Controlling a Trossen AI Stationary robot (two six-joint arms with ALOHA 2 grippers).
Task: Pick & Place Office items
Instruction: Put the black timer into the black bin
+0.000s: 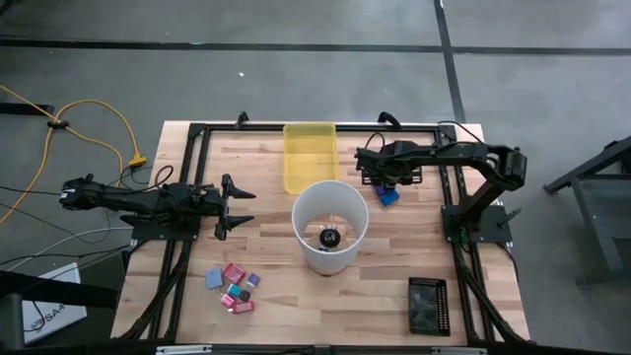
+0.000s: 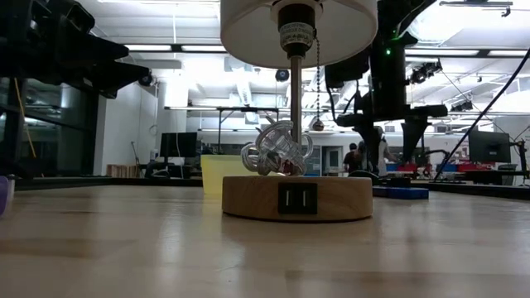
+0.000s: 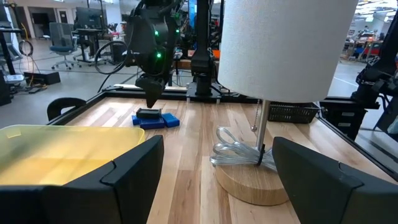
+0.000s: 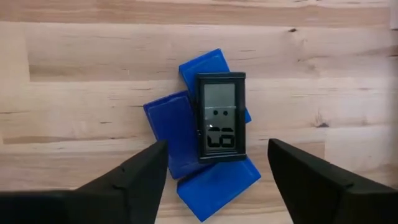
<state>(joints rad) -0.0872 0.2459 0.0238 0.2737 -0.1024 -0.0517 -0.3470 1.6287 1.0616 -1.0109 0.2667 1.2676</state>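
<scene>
With its jaws wide and empty, the right gripper (image 4: 214, 180) should go down and close on the small black clock (image 4: 221, 116) flat on the blue pieces (image 4: 177, 134).

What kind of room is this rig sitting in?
Probably a robotics lab or open workshop: more robot arms on frames behind the wooden table, office chairs, and long ceiling lights.

Small black digital clock (image 4: 221, 117) atop bright-blue flat blocks (image 4: 180, 134); white-shaded wooden-base table lamp (image 1: 330, 225) mid-table; translucent yellow rectangular tray (image 1: 310, 155) behind lamp; blocks just right of tray.
</scene>
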